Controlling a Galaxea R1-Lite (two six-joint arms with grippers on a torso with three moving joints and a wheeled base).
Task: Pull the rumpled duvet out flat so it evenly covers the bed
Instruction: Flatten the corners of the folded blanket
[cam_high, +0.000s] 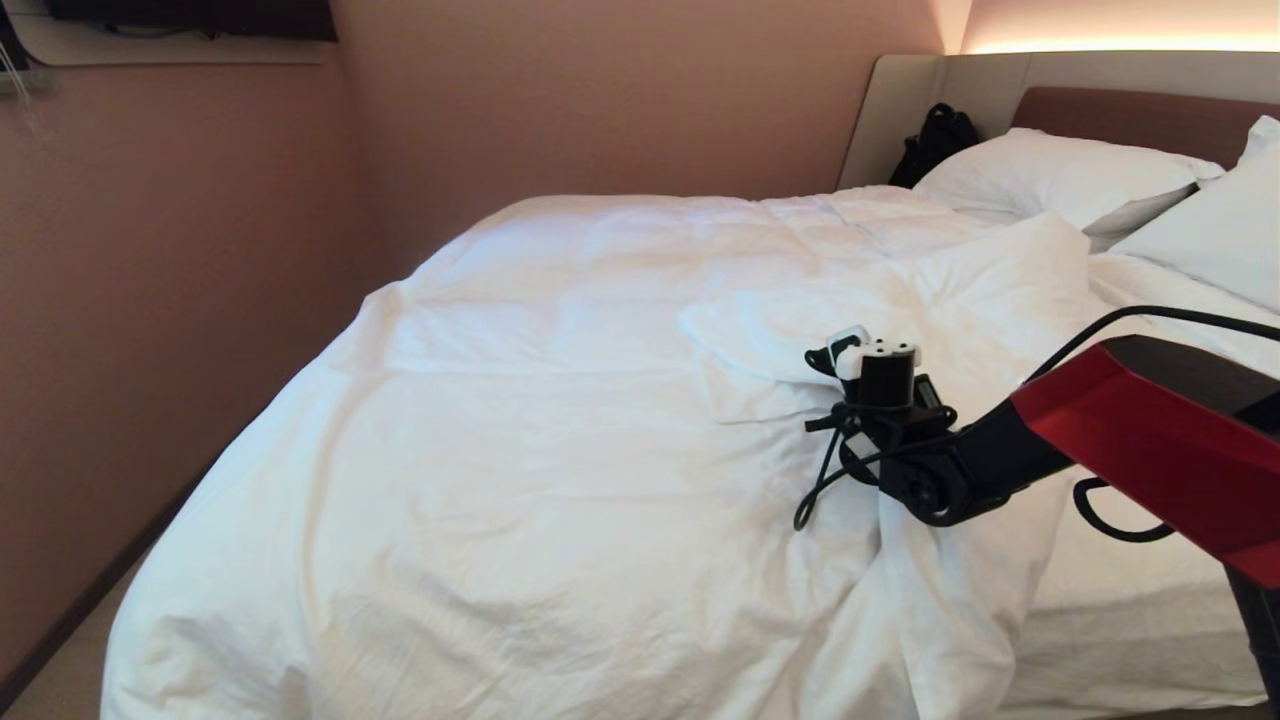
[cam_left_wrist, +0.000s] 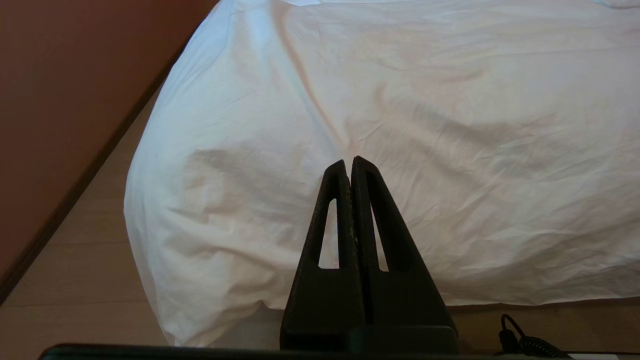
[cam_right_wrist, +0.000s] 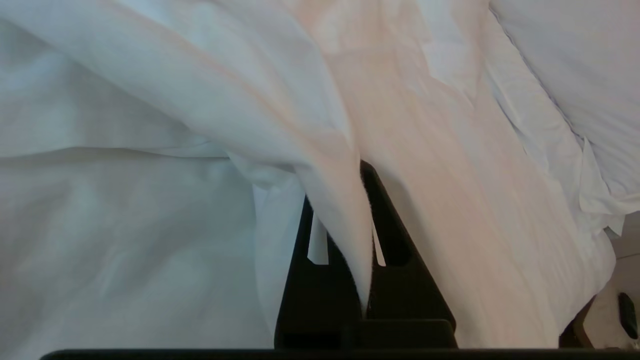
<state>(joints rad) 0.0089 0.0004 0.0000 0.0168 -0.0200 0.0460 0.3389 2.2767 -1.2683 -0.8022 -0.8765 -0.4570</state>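
Observation:
The puffy white duvet (cam_high: 560, 400) lies wrinkled over most of the bed (cam_high: 1130, 610). One corner is folded back near the middle right, baring the fitted sheet along the right side. My right arm (cam_high: 900, 440) reaches in from the right over that fold. In the right wrist view my right gripper (cam_right_wrist: 357, 170) is shut on a ridge of duvet (cam_right_wrist: 345, 220) pinched between its black fingers. My left gripper (cam_left_wrist: 348, 162) is shut and empty, parked low before the duvet's hanging end (cam_left_wrist: 400, 100) at the foot of the bed.
Two plump white pillows (cam_high: 1050, 175) (cam_high: 1220, 230) lean at the padded headboard (cam_high: 1140, 115). A black bag (cam_high: 935, 140) sits in the far corner. A pink wall (cam_high: 150, 300) runs close along the bed's left side, with a narrow strip of floor (cam_left_wrist: 75, 280).

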